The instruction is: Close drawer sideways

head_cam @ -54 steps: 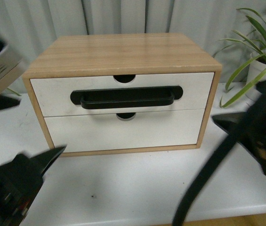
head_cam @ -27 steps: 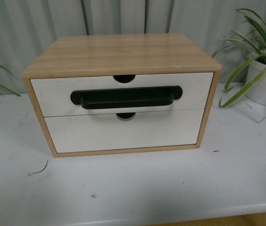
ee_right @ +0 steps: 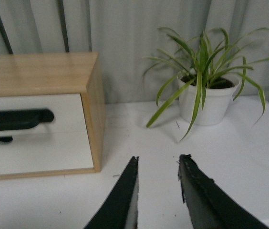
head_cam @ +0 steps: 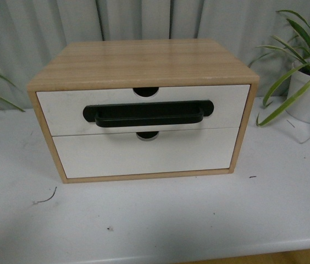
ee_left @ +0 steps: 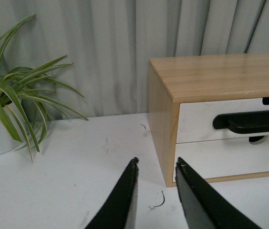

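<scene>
A light wood cabinet (head_cam: 144, 60) stands on the white table. Its upper drawer (head_cam: 61, 110) has a white front, a long black bar handle (head_cam: 147, 114) and a semicircular notch in the top edge; its front sits level with the cabinet's front. The drawer also shows in the left wrist view (ee_left: 196, 119) and the right wrist view (ee_right: 63, 107). Neither gripper shows in the front view. My left gripper (ee_left: 157, 163) is open and empty, off the cabinet's left front corner. My right gripper (ee_right: 158, 159) is open and empty, off the cabinet's right side.
A plain white lower drawer front (head_cam: 144, 154) without a handle sits under the task drawer. A potted plant in a white pot (head_cam: 309, 96) stands right of the cabinet, another plant (ee_left: 10, 109) to its left. A grey curtain hangs behind. The table's front edge (head_cam: 199, 250) is near.
Earlier both arms blurred across the front view's lower corners; they have withdrawn out of that view. The cabinet and drawer have not moved.
</scene>
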Available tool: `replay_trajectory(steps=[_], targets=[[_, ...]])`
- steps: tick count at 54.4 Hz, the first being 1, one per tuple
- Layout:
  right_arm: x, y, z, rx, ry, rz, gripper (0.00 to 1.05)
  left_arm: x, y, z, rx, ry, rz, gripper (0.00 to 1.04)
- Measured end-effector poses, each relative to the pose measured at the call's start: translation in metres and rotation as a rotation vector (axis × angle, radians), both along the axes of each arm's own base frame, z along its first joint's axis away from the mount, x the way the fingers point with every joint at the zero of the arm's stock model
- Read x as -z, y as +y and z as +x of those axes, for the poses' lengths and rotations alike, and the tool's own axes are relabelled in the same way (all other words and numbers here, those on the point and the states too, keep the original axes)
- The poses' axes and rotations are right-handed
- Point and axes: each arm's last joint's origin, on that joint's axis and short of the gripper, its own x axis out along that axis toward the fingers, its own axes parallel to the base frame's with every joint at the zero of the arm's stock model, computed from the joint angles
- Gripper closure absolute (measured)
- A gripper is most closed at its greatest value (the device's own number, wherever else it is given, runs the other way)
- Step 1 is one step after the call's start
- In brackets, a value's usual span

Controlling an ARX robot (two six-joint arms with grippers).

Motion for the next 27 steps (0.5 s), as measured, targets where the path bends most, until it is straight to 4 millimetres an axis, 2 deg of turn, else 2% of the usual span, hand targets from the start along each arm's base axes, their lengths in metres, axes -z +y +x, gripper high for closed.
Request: replay_trajectory(steps=[5,7,13,16,19,27], targets=[[0.000,-0.005,-0.003,-0.009,0.001,0.001,0.96,0.000,0.000,-0.002,0.000,0.002,0.000,0.99],[-0.001,-0.011,-0.004,-0.005,-0.008,-0.001,1.03,0.001,0.000,-0.003,0.000,0.004,-0.003,1.03],[0.000,-0.014,-0.007,0.002,-0.005,0.004,1.03,0.000,0.000,-0.005,0.000,-0.001,-0.003,1.03],[0.000,-0.014,-0.008,0.001,-0.001,0.004,1.03,0.007,0.000,-0.012,0.003,0.058,-0.003,1.03],[0.000,-0.014,-0.009,0.001,-0.004,0.004,1.03,0.001,0.000,-0.015,0.003,-0.008,-0.003,1.03],[0.005,-0.014,-0.015,0.001,0.039,0.004,1.03,0.004,0.000,-0.015,0.001,0.018,-0.003,1.03]])
